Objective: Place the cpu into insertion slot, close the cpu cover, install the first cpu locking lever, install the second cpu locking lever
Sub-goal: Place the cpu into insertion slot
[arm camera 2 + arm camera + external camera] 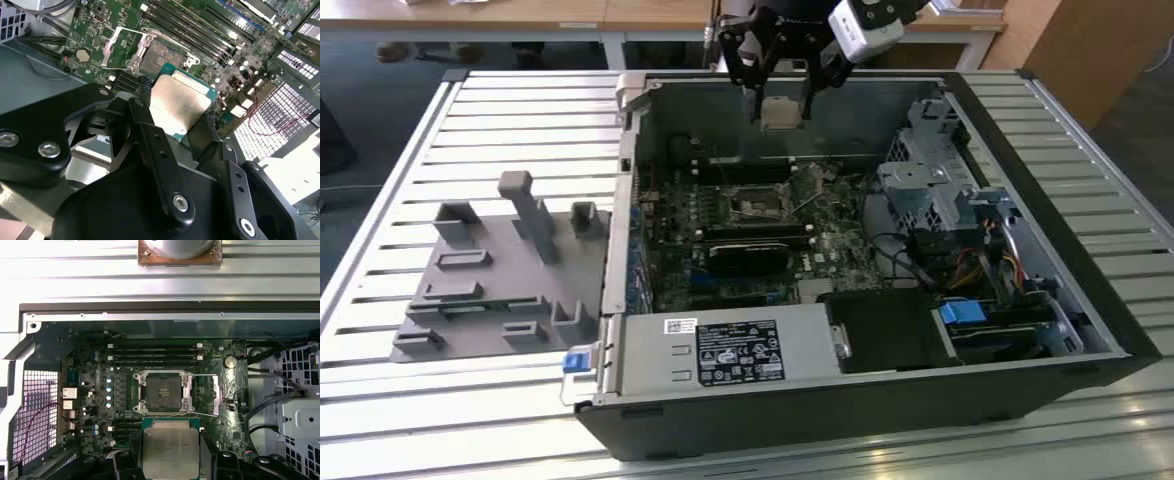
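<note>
Gripper point(781, 106): clamped on the cpu point(180, 102), above the open computer case point(854, 425).
Cpu: between the fingers, metal face showing.
Insertion slot point(161, 391): below the gripper, bare.
Cpu cover point(204, 395): swung open beside slot.

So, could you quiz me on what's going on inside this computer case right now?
1. What does the pincer grip? A) the cpu B) a screwdriver C) nothing
2. True or false: the cpu cover is shut over the insertion slot.
3. Fill in: the insertion slot is ___ (empty or filled).
Key: 1 A. 2 False: the cpu cover lies flipped open beside the insertion slot. 3 empty.
</note>
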### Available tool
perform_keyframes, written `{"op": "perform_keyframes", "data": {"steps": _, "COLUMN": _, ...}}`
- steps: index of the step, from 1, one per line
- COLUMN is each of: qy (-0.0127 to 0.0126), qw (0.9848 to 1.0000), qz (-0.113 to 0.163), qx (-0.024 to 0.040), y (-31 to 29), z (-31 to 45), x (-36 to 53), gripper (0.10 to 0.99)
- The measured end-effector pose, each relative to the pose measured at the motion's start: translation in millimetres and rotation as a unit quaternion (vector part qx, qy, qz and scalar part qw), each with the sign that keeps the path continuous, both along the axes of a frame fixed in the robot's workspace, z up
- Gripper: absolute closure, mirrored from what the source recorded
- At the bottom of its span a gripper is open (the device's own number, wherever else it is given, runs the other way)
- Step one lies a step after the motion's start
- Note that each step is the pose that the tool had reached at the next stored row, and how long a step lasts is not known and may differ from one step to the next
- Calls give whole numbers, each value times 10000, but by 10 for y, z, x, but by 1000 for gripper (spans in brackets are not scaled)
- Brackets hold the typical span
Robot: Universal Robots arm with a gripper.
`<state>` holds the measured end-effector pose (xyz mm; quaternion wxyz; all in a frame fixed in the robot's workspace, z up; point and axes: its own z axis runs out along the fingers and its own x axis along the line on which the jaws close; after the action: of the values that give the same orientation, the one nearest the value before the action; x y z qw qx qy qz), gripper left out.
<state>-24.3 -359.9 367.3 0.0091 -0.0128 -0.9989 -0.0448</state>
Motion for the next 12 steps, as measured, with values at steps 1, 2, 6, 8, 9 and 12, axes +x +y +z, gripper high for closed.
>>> {"op": "perform_keyframes", "data": {"steps": 1, "qy": 0, "qw": 10000, "qz": 0, "qx": 0, "y": 0, "z": 0, "x": 0, "gripper": 545}}
{"op": "perform_keyframes", "data": {"steps": 2, "qy": 0, "qw": 10000, "qz": 0, "qx": 0, "y": 0, "z": 0, "x": 0, "gripper": 545}}
{"op": "perform_keyframes", "data": {"steps": 6, "qy": 0, "qw": 10000, "qz": -8, "qx": 0, "y": 0, "z": 0, "x": 0, "gripper": 545}}
{"op": "perform_keyframes", "data": {"steps": 8, "qy": 0, "qw": 10000, "qz": -36, "qx": 0, "y": 0, "z": 0, "x": 0, "gripper": 545}}
{"op": "perform_keyframes", "data": {"steps": 9, "qy": 0, "qw": 10000, "qz": -58, "qx": 0, "y": 0, "z": 0, "x": 0, "gripper": 545}}
{"op": "perform_keyframes", "data": {"steps": 12, "qy": 0, "qw": 9999, "qz": -163, "qx": -1, "y": 0, "z": -1, "x": 0, "gripper": 545}}
